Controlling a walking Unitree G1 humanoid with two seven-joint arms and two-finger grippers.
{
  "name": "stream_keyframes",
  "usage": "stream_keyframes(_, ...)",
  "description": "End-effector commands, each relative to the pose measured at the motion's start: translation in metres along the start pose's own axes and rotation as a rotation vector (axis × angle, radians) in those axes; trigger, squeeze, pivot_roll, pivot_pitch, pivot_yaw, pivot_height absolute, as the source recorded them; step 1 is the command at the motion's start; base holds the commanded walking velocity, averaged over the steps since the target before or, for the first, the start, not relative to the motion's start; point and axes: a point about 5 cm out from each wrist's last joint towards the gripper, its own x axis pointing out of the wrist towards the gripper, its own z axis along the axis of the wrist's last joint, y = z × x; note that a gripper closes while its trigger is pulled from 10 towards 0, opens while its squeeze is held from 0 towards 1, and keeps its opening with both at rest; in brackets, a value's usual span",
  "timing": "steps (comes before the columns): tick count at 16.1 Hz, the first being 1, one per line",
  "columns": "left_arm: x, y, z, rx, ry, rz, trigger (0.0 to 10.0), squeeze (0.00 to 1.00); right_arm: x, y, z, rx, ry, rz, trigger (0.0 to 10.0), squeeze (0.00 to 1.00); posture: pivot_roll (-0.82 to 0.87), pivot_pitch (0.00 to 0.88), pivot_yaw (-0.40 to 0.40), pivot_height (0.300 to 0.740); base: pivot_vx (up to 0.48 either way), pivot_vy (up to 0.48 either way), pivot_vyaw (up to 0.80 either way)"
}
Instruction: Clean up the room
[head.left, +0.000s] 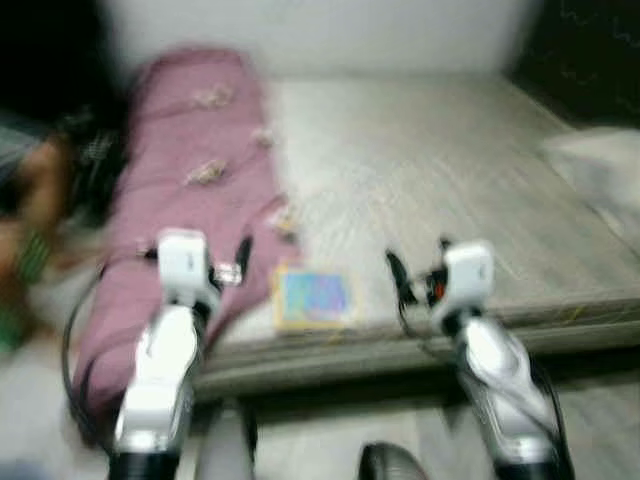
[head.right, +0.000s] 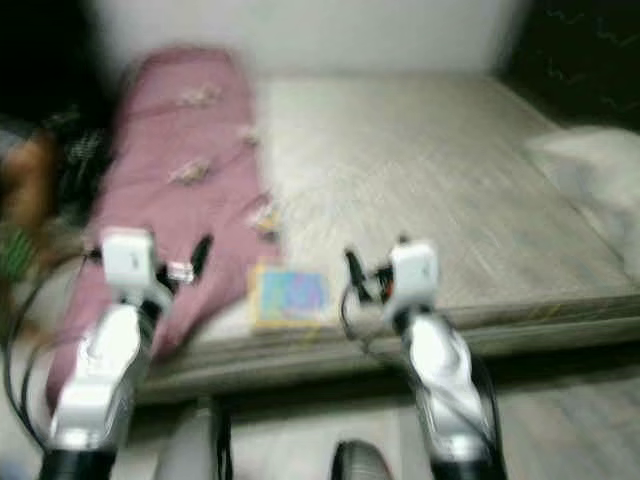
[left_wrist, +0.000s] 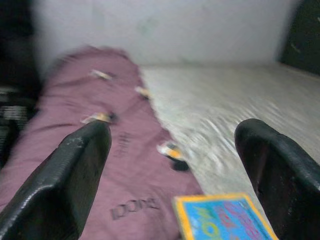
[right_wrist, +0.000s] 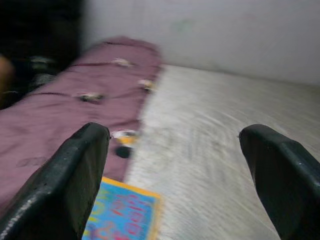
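Note:
A grey mattress (head.left: 430, 170) lies in front of me, with a mauve blanket (head.left: 190, 200) spread along its left side. Small cartoon figures (head.left: 205, 173) are printed on the blanket, some at its edge. Near the mattress's front edge rests a bright blue and yellow book (head.left: 312, 297). My left gripper (left_wrist: 172, 132) hovers open just left of the book, over the blanket's near end. My right gripper (right_wrist: 174, 132) is open too, held above the mattress to the right of the book. Both are empty. The pictures are blurred.
A white pillow (head.left: 600, 170) lies at the mattress's right edge. A pale wall (head.left: 320, 30) closes the far side. Dark, blurred clutter (head.left: 40, 200) stands left of the bed. Pale floor (head.left: 600, 400) runs along the bed's front edge.

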Motion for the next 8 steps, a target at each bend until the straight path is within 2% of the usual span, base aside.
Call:
stream_keyframes(1, -0.0018, 0.0021, -0.0071, -0.008, 0.038, 0.002, 10.0, 0.00, -0.0018, 0.0046, -0.0023, 0.035, 0.007, 0.016, 10.0, 0.00, -0.01, 0.000, -0.012, 0.662, 0.000, 0.000, 0.00)
stream_keyframes(2, -0.0037, 0.0010, -0.0084, -0.010, 0.041, -0.001, 10.0, 0.00, -0.0010, 0.0074, -0.0001, 0.036, -0.001, 0.046, 10.0, 0.00, -0.01, 0.000, -0.012, 0.662, 0.000, 0.000, 0.00)
stream_keyframes(3, -0.0042, 0.0005, -0.0088, -0.010, 0.043, -0.002, 10.0, 0.00, -0.0007, 0.0094, 0.0013, -0.018, -0.007, 0.072, 10.0, 0.00, -0.01, 0.000, -0.013, 0.662, 0.000, 0.000, 0.63)
stream_keyframes(6, -0.0042, 0.0006, -0.0081, -0.014, 0.037, -0.005, 10.0, 0.00, -0.0007, 0.0093, 0.0000, 0.017, -0.008, 0.063, 10.0, 0.00, 0.00, 0.000, -0.014, 0.662, 0.000, 0.000, 0.77)
stream_keyframes(8, -0.0036, 0.0010, -0.0071, -0.013, 0.030, -0.011, 10.0, 0.00, -0.0006, 0.0088, 0.0000, 0.025, -0.008, 0.066, 10.0, 0.00, -0.01, 0.000, -0.014, 0.662, 0.127, 0.000, 0.24)
